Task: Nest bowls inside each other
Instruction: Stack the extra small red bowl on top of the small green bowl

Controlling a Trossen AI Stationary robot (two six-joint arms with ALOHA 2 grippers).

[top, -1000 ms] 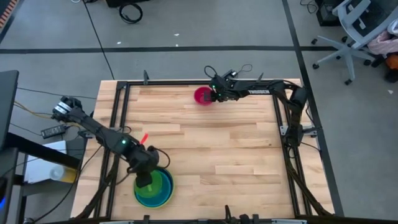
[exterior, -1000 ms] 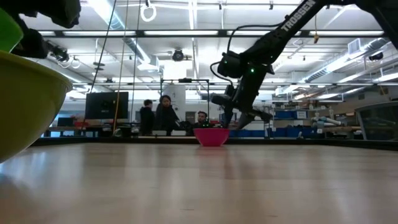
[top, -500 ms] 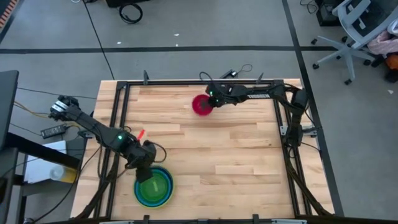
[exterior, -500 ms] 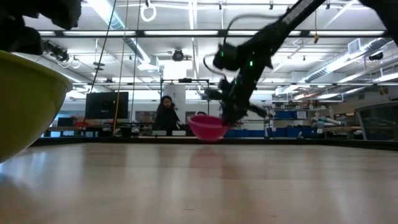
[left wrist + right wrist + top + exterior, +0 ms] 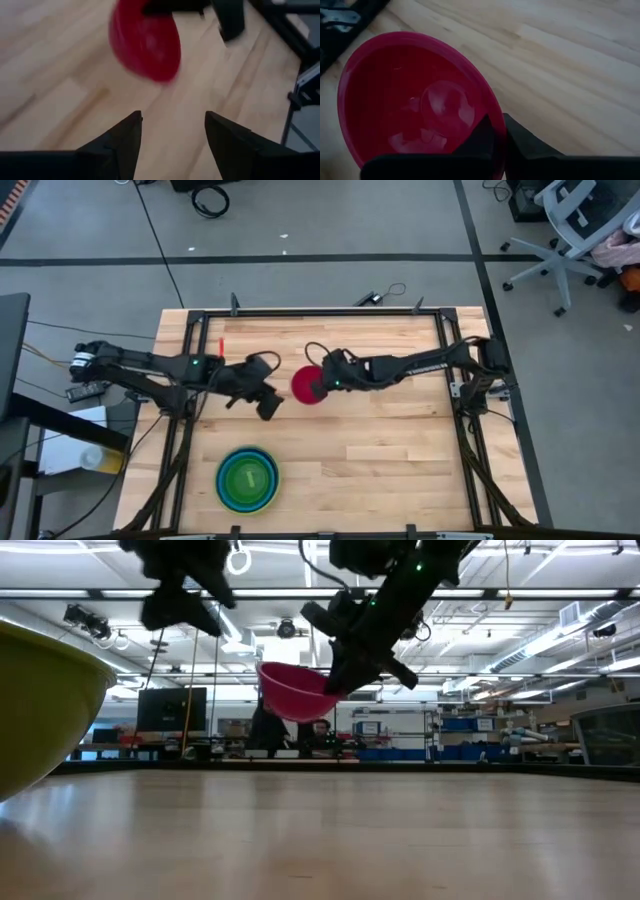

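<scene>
The magenta-pink bowl (image 5: 307,384) hangs over the middle of the table, my right gripper (image 5: 328,380) shut on its rim; the low view shows this bowl (image 5: 293,692) clear of the wood. My left gripper (image 5: 268,406) hovers just left of it, open and empty (image 5: 172,132), with the pink bowl (image 5: 145,45) ahead of its fingers. Near the front edge stands a nested stack (image 5: 247,480): a yellow-green bowl (image 5: 40,710) outermost, blue bowls inside it, and a small bright green one in the middle. My right gripper pinches the pink bowl's rim (image 5: 496,131) on the side toward the table's right, one finger inside the bowl (image 5: 479,134) and one outside (image 5: 522,140). The fingers slant down from the right. The bowl is lifted clear and tilted, its opening tipped toward the gripper.
Black frame rails (image 5: 190,380) run along the table's left, right and far edges. A small red object (image 5: 221,345) sits by the left rail. Bare wood lies to the right of the stack (image 5: 400,470). People stand in the room beyond the far edge (image 5: 320,730).
My right gripper has shut on the pink bowl's rim at the far edge, lifted it clear and carried it toward the table's middle, the bowl tipping. My left gripper has opened over the stack, left the green bowl inside it, risen and swung toward the far edge.
</scene>
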